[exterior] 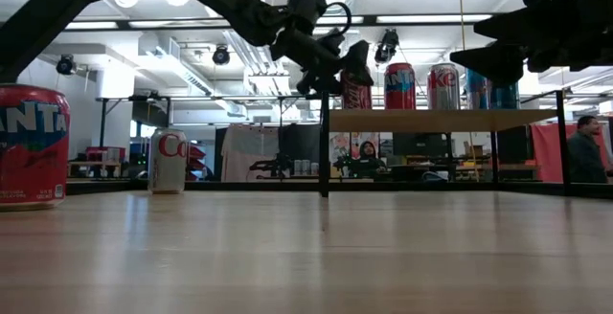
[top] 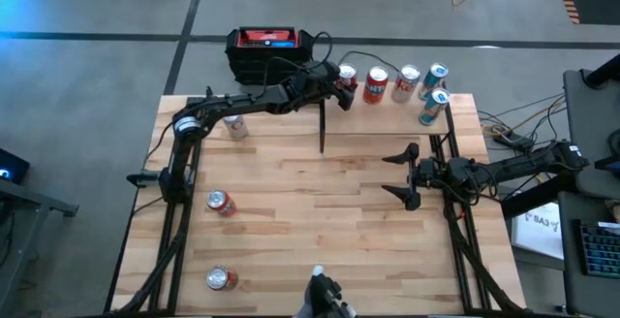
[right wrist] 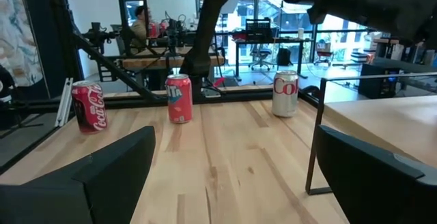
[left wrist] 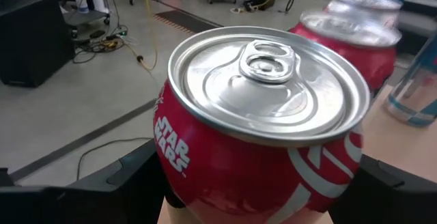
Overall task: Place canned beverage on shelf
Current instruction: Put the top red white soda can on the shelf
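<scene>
On the near part of the worktop [top: 320, 221] two red cans lie toward the left edge: a Coca-Cola can [top: 221, 278] closest to the front, and a Fanta can [top: 221, 202] a little farther back. In the low view the Fanta can [exterior: 33, 146] looms large at the left.

Midway back on the right side, the right hand [top: 405, 175] hovers over bare wood with its fingers spread wide and nothing between them.

Farther back on the left stands a silver Diet Coke can [top: 233, 126], upright beneath the left arm.

At the far edge is the shelf [top: 387, 100], a pale board on thin black posts. The left hand [top: 341, 84] reaches its left end, clamped on a red Star Wars can [left wrist: 263, 125] that stands upright at the board's left end; whether the can's base touches the board, I cannot tell. Beside it along the shelf stand four more cans [top: 407, 83], red, silver and teal.

Behind the worktop sits a black-and-red box [top: 269, 47] on the floor.
</scene>
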You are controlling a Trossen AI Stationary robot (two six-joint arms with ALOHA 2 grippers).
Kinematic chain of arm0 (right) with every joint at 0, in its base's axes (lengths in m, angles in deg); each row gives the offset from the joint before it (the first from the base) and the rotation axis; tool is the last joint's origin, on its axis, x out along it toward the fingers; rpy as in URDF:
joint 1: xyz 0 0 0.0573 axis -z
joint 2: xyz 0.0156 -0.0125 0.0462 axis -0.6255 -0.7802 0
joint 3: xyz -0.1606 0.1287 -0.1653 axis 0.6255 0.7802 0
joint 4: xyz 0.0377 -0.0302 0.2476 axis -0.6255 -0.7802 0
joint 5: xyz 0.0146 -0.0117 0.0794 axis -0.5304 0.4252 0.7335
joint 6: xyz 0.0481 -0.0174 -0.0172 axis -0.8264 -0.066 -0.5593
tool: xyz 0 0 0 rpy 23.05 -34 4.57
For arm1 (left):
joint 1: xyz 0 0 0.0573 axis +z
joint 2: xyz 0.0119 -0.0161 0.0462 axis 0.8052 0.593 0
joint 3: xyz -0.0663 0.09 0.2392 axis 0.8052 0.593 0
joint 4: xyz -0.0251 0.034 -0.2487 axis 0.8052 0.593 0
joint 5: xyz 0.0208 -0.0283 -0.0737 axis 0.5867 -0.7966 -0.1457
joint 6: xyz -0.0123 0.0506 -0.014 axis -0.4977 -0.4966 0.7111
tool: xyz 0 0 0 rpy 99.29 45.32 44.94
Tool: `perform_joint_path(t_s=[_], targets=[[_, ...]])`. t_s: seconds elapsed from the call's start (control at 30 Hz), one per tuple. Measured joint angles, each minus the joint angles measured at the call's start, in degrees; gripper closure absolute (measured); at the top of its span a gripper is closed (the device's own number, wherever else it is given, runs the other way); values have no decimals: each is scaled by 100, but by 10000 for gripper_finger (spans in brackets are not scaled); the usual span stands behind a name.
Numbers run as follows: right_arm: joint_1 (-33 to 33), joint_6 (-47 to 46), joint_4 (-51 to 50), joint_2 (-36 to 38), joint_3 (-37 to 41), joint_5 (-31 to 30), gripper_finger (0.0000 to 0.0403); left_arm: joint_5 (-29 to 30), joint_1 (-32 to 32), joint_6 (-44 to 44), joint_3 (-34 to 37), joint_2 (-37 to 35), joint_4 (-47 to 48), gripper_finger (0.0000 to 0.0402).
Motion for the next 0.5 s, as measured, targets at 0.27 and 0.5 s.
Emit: perform_joint_path(t_s=[0.27, 0.5], targets=[[0, 16, 1, 2, 0, -6, 19, -8, 0, -65, -7, -2, 14, 110], [0, 13, 0, 1, 0, -4, 19, 68, 0, -166, -7, 11, 150, 84]])
